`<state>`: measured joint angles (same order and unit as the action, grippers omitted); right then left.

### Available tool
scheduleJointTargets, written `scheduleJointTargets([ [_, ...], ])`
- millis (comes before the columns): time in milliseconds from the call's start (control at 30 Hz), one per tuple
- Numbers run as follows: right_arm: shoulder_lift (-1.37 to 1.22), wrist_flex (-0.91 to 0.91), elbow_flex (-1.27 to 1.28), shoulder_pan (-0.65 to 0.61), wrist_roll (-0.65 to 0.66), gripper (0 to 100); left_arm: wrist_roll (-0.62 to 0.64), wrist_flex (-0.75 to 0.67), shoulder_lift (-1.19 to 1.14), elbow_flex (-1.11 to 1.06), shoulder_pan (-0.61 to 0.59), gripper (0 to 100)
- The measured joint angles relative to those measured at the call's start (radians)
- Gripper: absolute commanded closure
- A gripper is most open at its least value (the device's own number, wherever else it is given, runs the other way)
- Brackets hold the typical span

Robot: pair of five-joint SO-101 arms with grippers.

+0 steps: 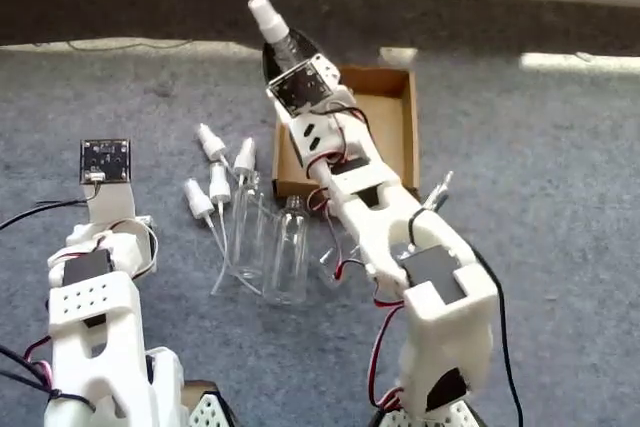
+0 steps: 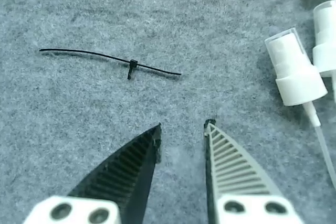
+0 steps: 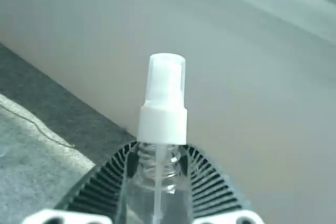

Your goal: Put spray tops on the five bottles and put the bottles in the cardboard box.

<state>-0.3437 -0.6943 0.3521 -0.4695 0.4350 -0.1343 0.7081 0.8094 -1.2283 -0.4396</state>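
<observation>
My right gripper (image 3: pixel 157 169) is shut on a clear bottle (image 3: pixel 157 192) that carries a white spray top (image 3: pixel 163 103). In the high view this bottle (image 1: pixel 272 27) is held up over the far left corner of the cardboard box (image 1: pixel 392 117), top pointing away. Several loose spray tops (image 1: pixel 215 172) lie on the carpet left of the box, with two clear bottles (image 1: pixel 270 237) lying beside them. My left gripper (image 2: pixel 184 127) hangs open just above bare carpet, with the nearest spray top (image 2: pixel 294 72) off to one side.
A black cable tie (image 2: pixel 121 64) lies on the carpet ahead of the left gripper. The right arm (image 1: pixel 380 207) stretches across the box to its far left corner. The left arm (image 1: pixel 95 287) stands at the near left. A wall runs along the carpet's far edge.
</observation>
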Motion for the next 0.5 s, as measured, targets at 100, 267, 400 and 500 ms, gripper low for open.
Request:
scheduleJointTargets([
  [100,0.000,-0.003,0.000,-0.003,0.000,99.4,0.000,-0.020,0.000,0.009,0.044,86],
  [267,0.020,0.049,-0.025,-0.003,0.000,99.4,0.000,-0.025,0.000,0.121,0.192,75],
  [400,0.130,0.305,-0.025,-0.003,-0.132,99.4,0.072,-0.026,0.000,0.212,0.281,72],
  [500,0.249,0.548,-0.025,-0.003,-0.333,99.4,0.129,-0.031,0.000,0.242,0.345,71],
])
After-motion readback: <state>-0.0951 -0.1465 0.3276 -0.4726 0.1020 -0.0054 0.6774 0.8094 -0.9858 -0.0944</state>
